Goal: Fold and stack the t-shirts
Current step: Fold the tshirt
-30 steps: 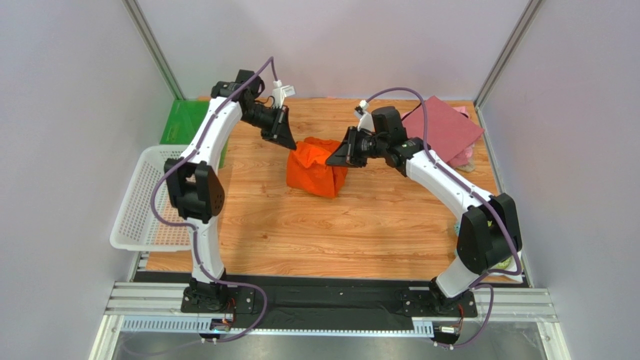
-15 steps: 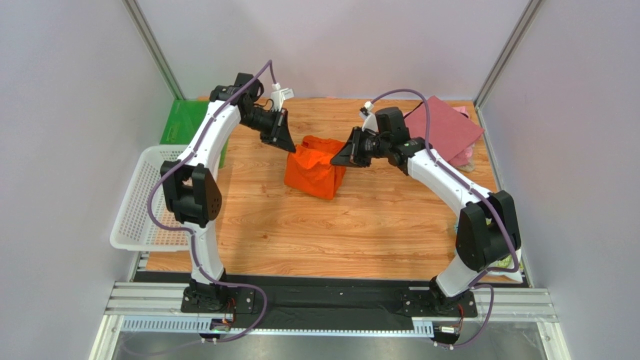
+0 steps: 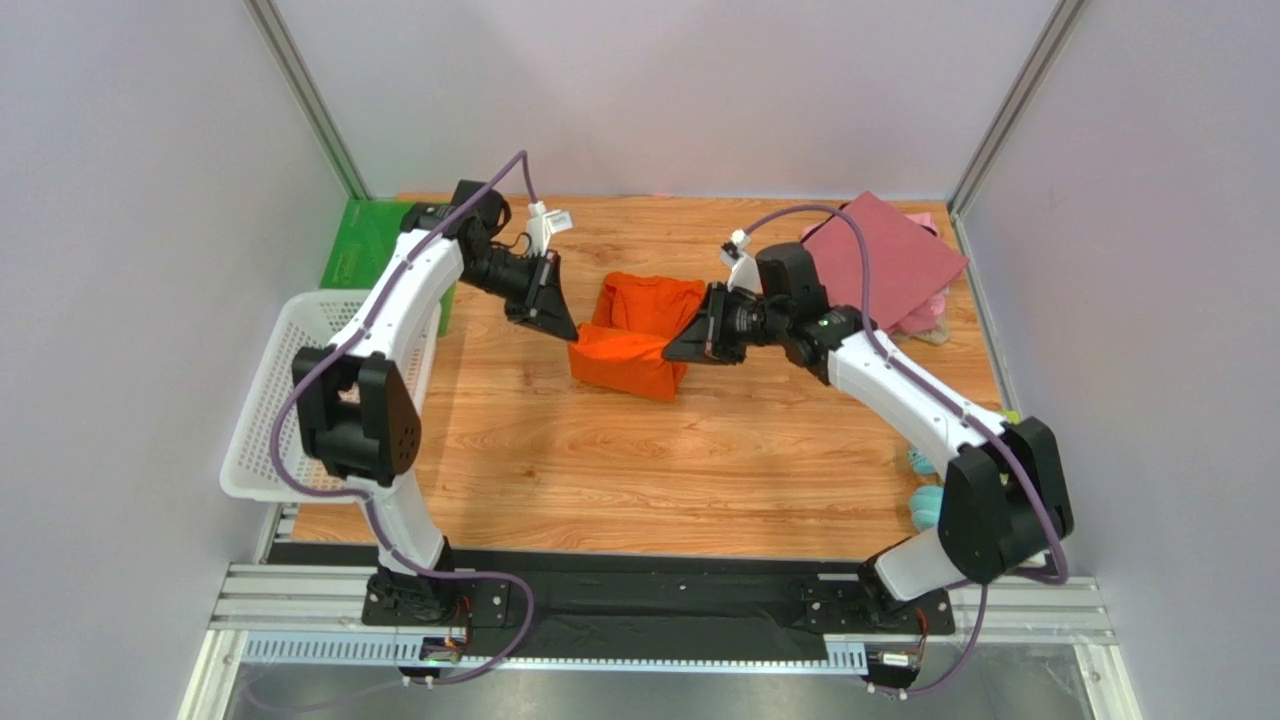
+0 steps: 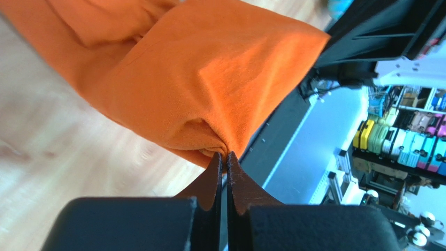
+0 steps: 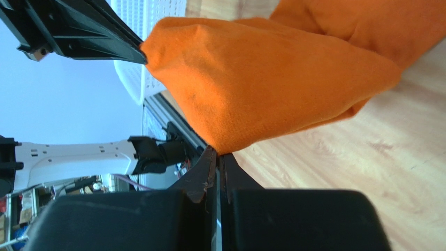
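The orange t-shirt [image 3: 631,323] is held up over the middle of the wooden table [image 3: 601,465], stretched between the two arms. The left gripper [image 3: 567,332] is clamped tight on the shirt's left corner. The right gripper [image 3: 672,354] is pinched closed on the right corner. A folded maroon t-shirt [image 3: 887,258] lies at the far right, partly over a pale pink one [image 3: 929,312]. A white mesh basket [image 3: 286,405] sits at the table's left edge.

On the wooden table [image 3: 631,450] lie orange t-shirt [image 3: 628,348], maroon t-shirt [image 3: 887,263], green sheet [image 3: 358,248].
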Controlling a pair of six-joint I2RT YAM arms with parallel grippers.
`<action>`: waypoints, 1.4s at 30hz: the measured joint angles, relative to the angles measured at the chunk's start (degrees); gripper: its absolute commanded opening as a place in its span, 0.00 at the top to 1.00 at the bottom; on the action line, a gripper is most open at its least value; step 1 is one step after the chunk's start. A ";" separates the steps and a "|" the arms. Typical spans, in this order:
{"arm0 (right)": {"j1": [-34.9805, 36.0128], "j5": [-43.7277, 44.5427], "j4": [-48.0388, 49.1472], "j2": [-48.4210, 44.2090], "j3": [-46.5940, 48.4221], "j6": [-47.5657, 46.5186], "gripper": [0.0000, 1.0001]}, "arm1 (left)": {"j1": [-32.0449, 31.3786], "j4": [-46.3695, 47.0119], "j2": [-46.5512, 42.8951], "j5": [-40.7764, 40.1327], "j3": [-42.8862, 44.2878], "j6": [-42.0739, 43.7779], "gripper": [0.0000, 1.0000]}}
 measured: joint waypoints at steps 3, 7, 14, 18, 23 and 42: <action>1.97 0.11 0.15 -5.31 -4.28 0.50 1.00 | -0.07 -0.87 -6.93 0.98 -4.48 0.50 1.00; 4.04 0.46 0.17 -11.72 -9.77 1.77 1.00 | -0.24 -4.00 -13.73 3.06 -6.45 2.64 1.00; 5.03 1.55 -0.83 -18.78 -14.19 3.17 1.00 | -2.60 -8.02 -18.01 4.79 -12.83 4.74 1.00; 5.03 2.36 -2.40 -17.59 -12.70 2.58 1.00 | -2.80 -8.52 -16.63 4.63 -14.58 5.49 1.00; 4.28 2.19 -3.19 -9.92 -6.45 0.68 1.00 | -2.75 -7.78 -14.51 3.41 -14.58 5.64 1.00; 0.13 -2.80 -3.63 8.11 5.97 -2.86 1.00 | 2.78 0.15 -3.08 -1.64 -13.97 5.22 1.00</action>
